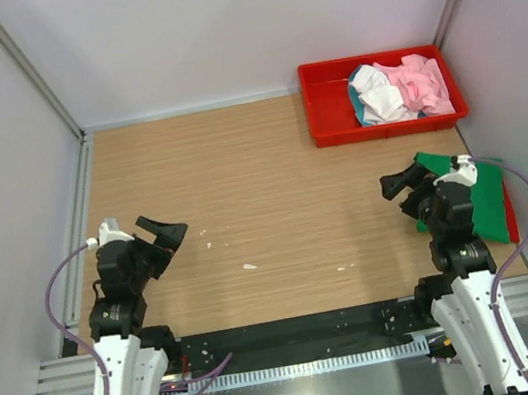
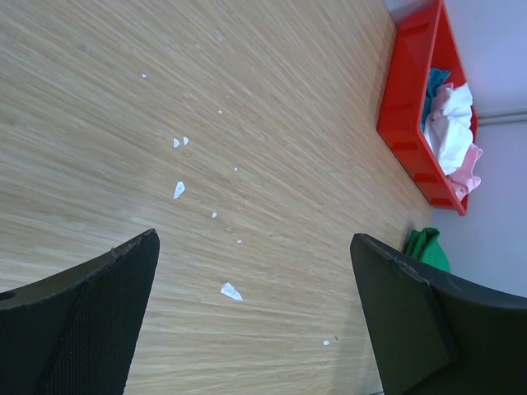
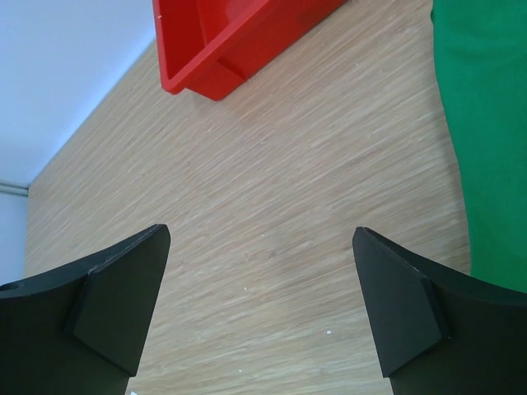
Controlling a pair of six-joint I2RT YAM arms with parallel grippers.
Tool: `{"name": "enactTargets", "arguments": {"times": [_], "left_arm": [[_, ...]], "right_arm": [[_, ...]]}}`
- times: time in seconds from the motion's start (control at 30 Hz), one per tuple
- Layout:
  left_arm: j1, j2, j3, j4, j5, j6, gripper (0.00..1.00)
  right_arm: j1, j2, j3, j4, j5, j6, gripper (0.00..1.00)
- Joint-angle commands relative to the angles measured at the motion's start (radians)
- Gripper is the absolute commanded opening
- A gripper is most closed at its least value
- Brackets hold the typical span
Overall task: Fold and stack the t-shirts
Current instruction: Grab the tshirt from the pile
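A light pink t-shirt (image 1: 422, 80) lies crumpled in the red tray (image 1: 328, 106) at the far right, with a white shirt (image 1: 380, 102) and a teal one (image 1: 356, 96) beside it. The heap also shows in the left wrist view (image 2: 451, 132). A dark green t-shirt (image 1: 482, 196) lies flat on the table's right edge and shows in the right wrist view (image 3: 486, 123). My left gripper (image 1: 163, 233) is open and empty above the bare wood at the left. My right gripper (image 1: 402, 184) is open and empty just left of the green shirt.
Small white scraps (image 1: 249, 266) lie on the wooden table (image 1: 241, 181) between the arms, also in the left wrist view (image 2: 231, 291). White walls enclose the table on three sides. A red flat thing (image 1: 510, 212) peeks out under the green shirt.
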Motion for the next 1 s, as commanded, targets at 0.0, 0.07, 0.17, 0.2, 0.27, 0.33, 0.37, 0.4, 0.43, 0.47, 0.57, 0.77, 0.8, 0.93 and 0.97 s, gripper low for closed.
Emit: {"name": "enactTargets", "arguments": {"times": [0.0, 0.07, 0.17, 0.2, 0.27, 0.33, 0.37, 0.4, 0.43, 0.47, 0.57, 0.77, 0.8, 0.93, 0.97], "left_arm": [[-0.001, -0.008, 0.034, 0.041, -0.004, 0.008, 1.0], [-0.001, 0.009, 0.041, 0.045, -0.002, 0.011, 1.0], [-0.001, 0.051, 0.07, 0.06, -0.007, 0.034, 1.0], [-0.001, 0.061, 0.08, 0.063, -0.013, 0.042, 1.0], [0.0, 0.113, 0.131, 0.065, -0.038, 0.066, 1.0], [-0.001, 0.162, 0.223, 0.052, -0.111, 0.081, 1.0], [0.0, 0.217, 0.26, 0.017, -0.139, 0.086, 1.0], [-0.001, 0.254, 0.296, 0.003, -0.184, 0.095, 1.0], [0.0, 0.285, 0.339, -0.003, -0.191, 0.123, 1.0], [0.0, 0.317, 0.413, -0.003, -0.19, 0.147, 1.0], [-0.001, 0.451, 0.566, 0.002, -0.177, 0.231, 1.0], [-0.001, 0.58, 0.676, 0.025, -0.173, 0.304, 1.0], [-0.003, 0.583, 0.677, 0.028, -0.165, 0.318, 1.0], [-0.001, 0.591, 0.659, 0.028, -0.13, 0.35, 1.0], [-0.003, 0.592, 0.654, 0.022, -0.127, 0.356, 1.0]], "right_arm": [[0.0, 0.011, 0.076, 0.034, 0.035, -0.031, 1.0], [0.002, 0.039, 0.094, 0.04, 0.054, -0.041, 1.0], [0.002, 0.109, 0.145, 0.04, 0.116, -0.062, 1.0], [0.002, 0.133, 0.18, 0.037, 0.136, -0.07, 1.0], [0.0, 0.228, 0.25, 0.042, 0.174, -0.106, 1.0], [0.0, 0.308, 0.316, 0.063, 0.219, -0.148, 1.0], [0.002, 0.353, 0.405, 0.069, 0.222, -0.174, 1.0], [0.0, 0.458, 0.462, 0.053, 0.239, -0.198, 1.0], [0.002, 0.511, 0.523, 0.036, 0.248, -0.244, 1.0], [0.0, 0.563, 0.588, 0.014, 0.259, -0.272, 0.99], [-0.002, 0.802, 0.856, -0.098, 0.335, -0.344, 1.0], [-0.026, 1.216, 1.325, -0.15, 0.32, -0.505, 1.0], [-0.034, 1.273, 1.379, -0.164, 0.322, -0.524, 1.0], [-0.092, 1.508, 1.616, -0.218, 0.343, -0.495, 1.0], [-0.116, 1.59, 1.683, -0.23, 0.352, -0.489, 1.0]]}}
